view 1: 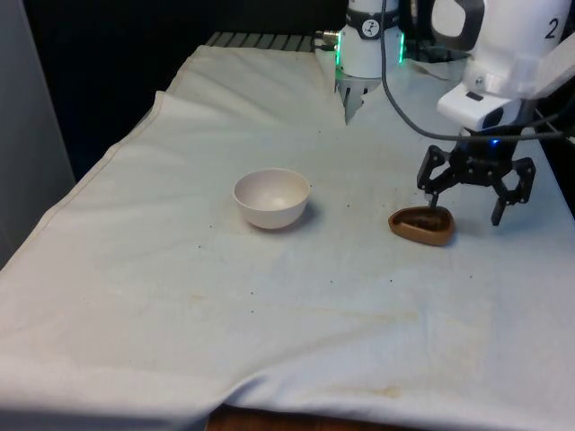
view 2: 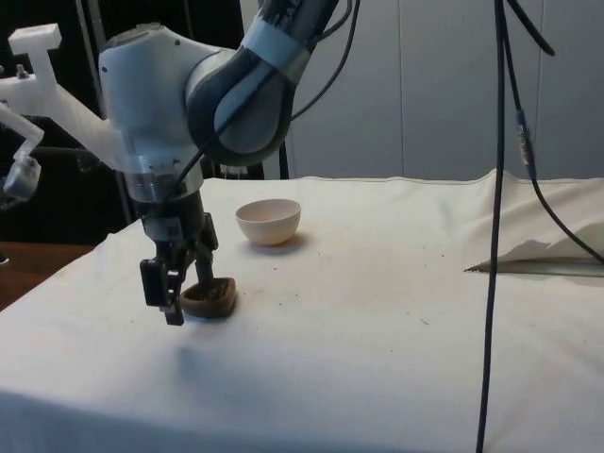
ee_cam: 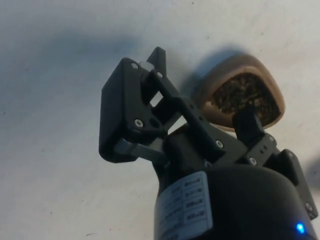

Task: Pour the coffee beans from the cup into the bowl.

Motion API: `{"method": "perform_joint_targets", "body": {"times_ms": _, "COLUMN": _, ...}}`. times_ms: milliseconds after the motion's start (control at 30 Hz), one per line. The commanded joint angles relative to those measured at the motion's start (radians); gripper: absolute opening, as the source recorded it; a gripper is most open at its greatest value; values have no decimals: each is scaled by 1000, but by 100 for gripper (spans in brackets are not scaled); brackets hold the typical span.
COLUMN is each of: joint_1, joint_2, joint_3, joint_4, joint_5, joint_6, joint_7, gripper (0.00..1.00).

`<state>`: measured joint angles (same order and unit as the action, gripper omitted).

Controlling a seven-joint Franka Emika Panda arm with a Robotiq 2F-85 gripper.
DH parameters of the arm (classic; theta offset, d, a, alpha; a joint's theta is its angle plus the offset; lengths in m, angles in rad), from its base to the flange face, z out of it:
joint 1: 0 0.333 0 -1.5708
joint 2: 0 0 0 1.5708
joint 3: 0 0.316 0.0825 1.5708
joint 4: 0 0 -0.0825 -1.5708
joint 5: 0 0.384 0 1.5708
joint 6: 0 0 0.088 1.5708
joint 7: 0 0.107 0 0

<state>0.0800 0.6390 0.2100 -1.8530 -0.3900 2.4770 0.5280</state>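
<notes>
Even bright overhead light, soft shadows on the white cloth (view 1: 180, 296) (faintly stained), dark backdrop, mild blur.

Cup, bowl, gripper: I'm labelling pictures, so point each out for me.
Cup (view 1: 421, 226), front view, its brown rim.
Bowl (view 1: 271, 199), front view, its outer wall.
Gripper (view 1: 467, 209), front view, midway between its open fingertips.

Front and side views (crossing) over table (view 1: 135, 296)

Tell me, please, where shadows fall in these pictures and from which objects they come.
Side view: the gripper throws a soft grey shadow on the white cloth below it, and the bowl shades its own foot. Front view: a faint shadow lies beside the brown cup. Wrist view: a dark shadow hugs the cup's edge, and a broad dim band crosses the cloth.
</notes>
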Motion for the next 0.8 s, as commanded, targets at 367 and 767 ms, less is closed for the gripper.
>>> {"method": "perform_joint_targets", "body": {"times_ms": 367, "joint_1": -25, "joint_2": 6, "joint_3": -9, "joint_4": -2, "joint_5": 3, "joint_6": 16, "joint_7": -40, "gripper": 100}}
{"method": "perform_joint_targets", "body": {"times_ms": 767, "joint_1": -22, "joint_2": -3, "joint_3": -15, "joint_4": -31, "joint_5": -7, "joint_6": 33, "joint_7": -35, "gripper": 100}}
